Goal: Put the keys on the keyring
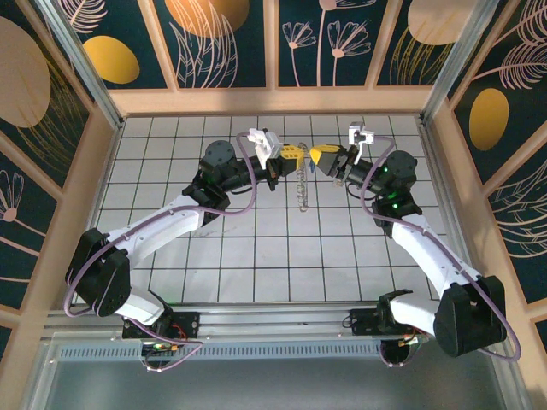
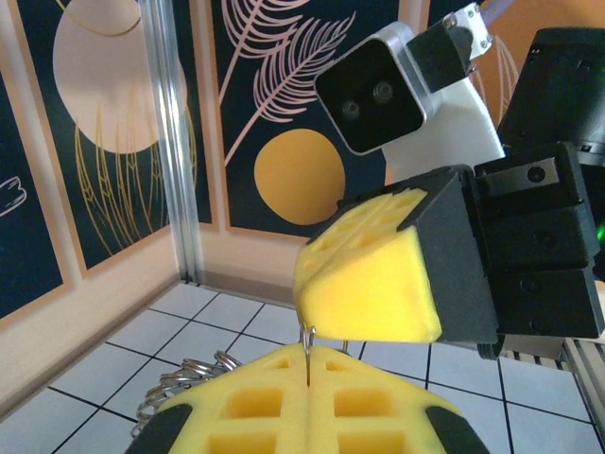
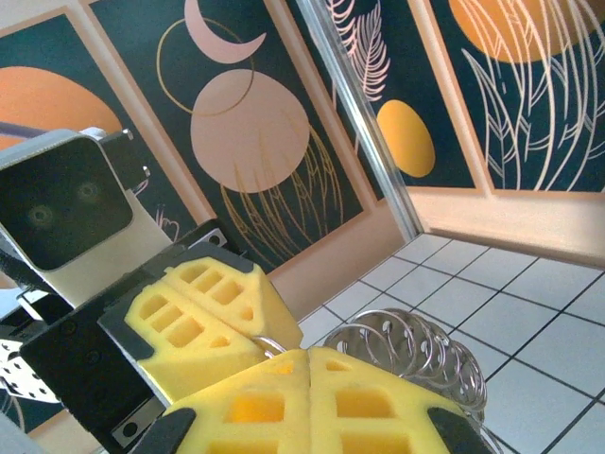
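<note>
- Tiled table (image 1: 171,248): white square tiles with dark grout, enclosed by walls with a leaf pattern.
- Left arm (image 1: 162,226) and right arm (image 1: 423,243): both reach inward from the near edge. They meet above the far middle of the table.
- Left gripper (image 1: 291,155) and right gripper (image 1: 323,155): the yellow tips face each other, almost touching, both raised off the tiles.
- Left gripper fingers (image 2: 255,407): pressed together, seam fully closed. A thin metal wire (image 2: 307,348) rises out of the seam to the underside of the right gripper's tip, so the fingers are clenched on that wire.
- Right gripper fingers (image 3: 369,407): pressed together, no gap at the seam. The chain coils sit directly behind the tips. It cannot be told whether these fingers pinch the chain.
- Keyring (image 1: 301,186): a silvery chain of small links, hanging from the meeting point of the two tips down toward the tiles. In the wrist views it bunches into loose coils beside the fingertips.
</note>
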Controlling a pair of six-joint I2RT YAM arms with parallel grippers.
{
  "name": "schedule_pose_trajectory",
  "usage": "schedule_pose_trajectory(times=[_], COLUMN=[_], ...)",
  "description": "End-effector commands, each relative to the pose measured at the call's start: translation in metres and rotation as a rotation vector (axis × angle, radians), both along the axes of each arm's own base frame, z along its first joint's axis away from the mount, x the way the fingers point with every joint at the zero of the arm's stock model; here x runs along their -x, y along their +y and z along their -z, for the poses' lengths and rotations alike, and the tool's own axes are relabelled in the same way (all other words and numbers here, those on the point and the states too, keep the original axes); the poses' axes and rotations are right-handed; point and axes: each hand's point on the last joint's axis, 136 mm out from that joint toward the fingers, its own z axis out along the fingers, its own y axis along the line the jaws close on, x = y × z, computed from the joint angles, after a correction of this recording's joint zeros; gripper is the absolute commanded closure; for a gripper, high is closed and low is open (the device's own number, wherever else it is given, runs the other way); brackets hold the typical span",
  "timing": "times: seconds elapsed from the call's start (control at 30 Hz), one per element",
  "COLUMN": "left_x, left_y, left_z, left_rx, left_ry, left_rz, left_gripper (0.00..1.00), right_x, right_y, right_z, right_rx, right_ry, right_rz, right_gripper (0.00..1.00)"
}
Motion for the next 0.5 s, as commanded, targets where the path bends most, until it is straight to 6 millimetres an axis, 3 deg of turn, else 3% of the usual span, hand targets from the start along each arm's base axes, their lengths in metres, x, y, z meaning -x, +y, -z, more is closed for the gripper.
schedule_pose_trajectory(times=[0.0,0.47], left_x=[0.018,0.014], left_y=[0.009,0.014], left_z=[-0.047,-0.055], left_rx=[0.117,0.231], left_ry=[-0.109,-0.085], left_rz=[0.028,0.011], left_gripper=[1.00,1.00], right_x=[-0.001,0.012], right_y=[-0.002,0.000], right_z=[0.007,0.003], right_rx=[-0.012,-0.083], right_ry=[0.014,0.046], right_rz=[-0.014,-0.067], right_gripper=[1.00,1.00])
